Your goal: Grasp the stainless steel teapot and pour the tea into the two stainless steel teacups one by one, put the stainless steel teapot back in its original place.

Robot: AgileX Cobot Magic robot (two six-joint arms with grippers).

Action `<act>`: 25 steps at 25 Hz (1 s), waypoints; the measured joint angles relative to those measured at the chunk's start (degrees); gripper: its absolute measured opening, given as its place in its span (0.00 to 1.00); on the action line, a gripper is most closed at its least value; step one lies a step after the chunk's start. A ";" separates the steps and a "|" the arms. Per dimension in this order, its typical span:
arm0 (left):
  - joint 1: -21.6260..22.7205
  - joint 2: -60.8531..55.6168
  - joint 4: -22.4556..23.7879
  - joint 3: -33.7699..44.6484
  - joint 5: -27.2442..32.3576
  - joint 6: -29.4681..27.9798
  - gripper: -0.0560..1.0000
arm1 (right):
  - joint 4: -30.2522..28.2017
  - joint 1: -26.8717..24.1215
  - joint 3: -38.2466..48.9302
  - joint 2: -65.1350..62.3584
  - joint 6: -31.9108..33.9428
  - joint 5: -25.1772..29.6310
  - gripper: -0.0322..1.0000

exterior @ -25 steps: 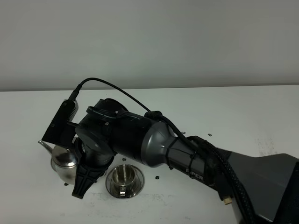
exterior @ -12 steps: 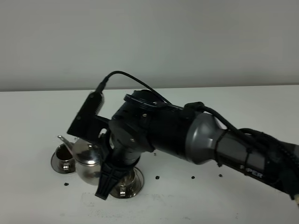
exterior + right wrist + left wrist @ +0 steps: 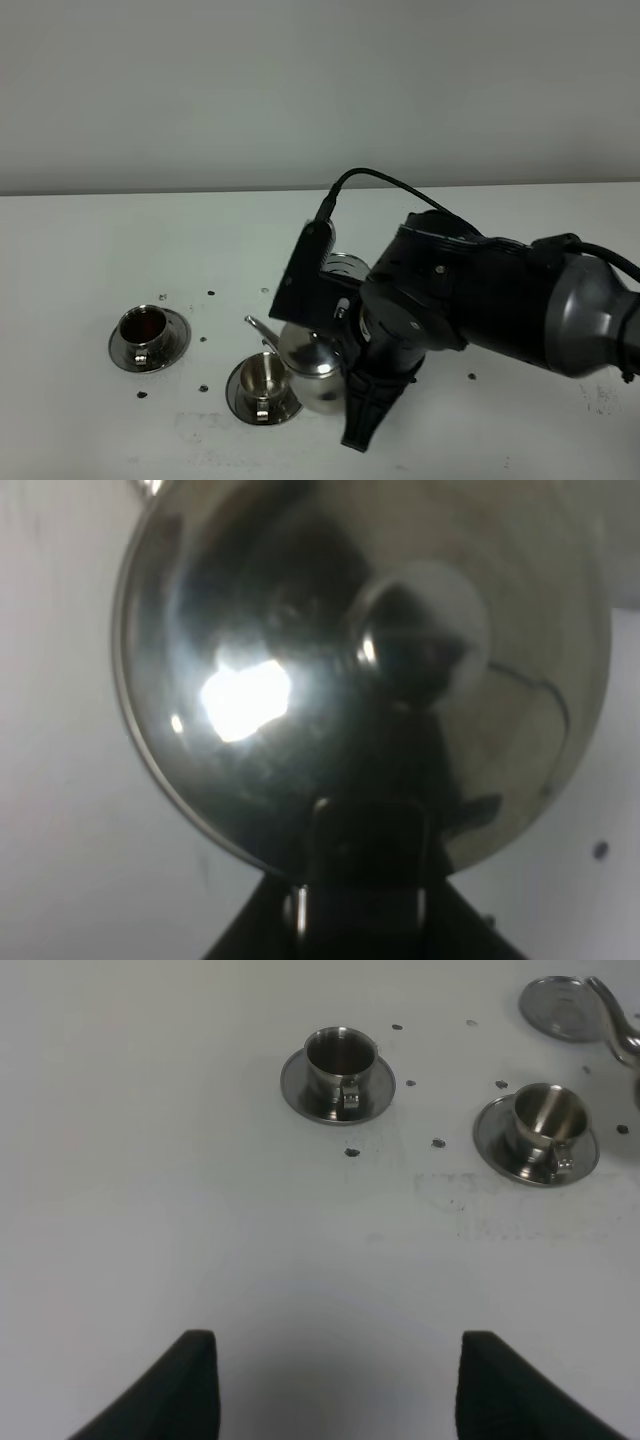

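Note:
The stainless steel teapot [image 3: 312,368] hangs just right of the near teacup [image 3: 263,383], its spout [image 3: 257,331] pointing up and left over that cup. My right gripper [image 3: 352,405] is shut on the teapot's handle; the right wrist view is filled by the pot's shiny body [image 3: 360,680]. The far-left teacup [image 3: 147,333] on its saucer holds dark liquid. The steel disc [image 3: 347,266] lies behind the arm, partly hidden. The left wrist view shows both cups [image 3: 340,1058] [image 3: 547,1123], the disc [image 3: 560,1005], and my open, empty left gripper [image 3: 335,1390].
Small dark specks [image 3: 209,293] are scattered on the white table [image 3: 80,430] around the cups. The large right arm [image 3: 500,300] covers the table's middle right. A grey wall stands behind the table's far edge.
My right arm has carried the teapot to the right, from over the far-left cup to beside the near cup. The far-left cup now shows uncovered, with dark liquid in it.

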 joint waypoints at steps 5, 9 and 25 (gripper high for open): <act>0.00 0.00 0.00 0.00 0.00 0.00 0.59 | -0.08 0.05 5.71 -2.66 -11.31 -0.99 0.22; 0.00 0.00 0.00 0.00 0.00 0.05 0.59 | -2.17 -1.25 6.33 -2.65 -13.43 -1.87 0.22; 0.00 -0.66 0.00 0.00 0.00 0.05 0.59 | -7.01 -3.40 0.15 3.88 -16.04 -2.73 0.22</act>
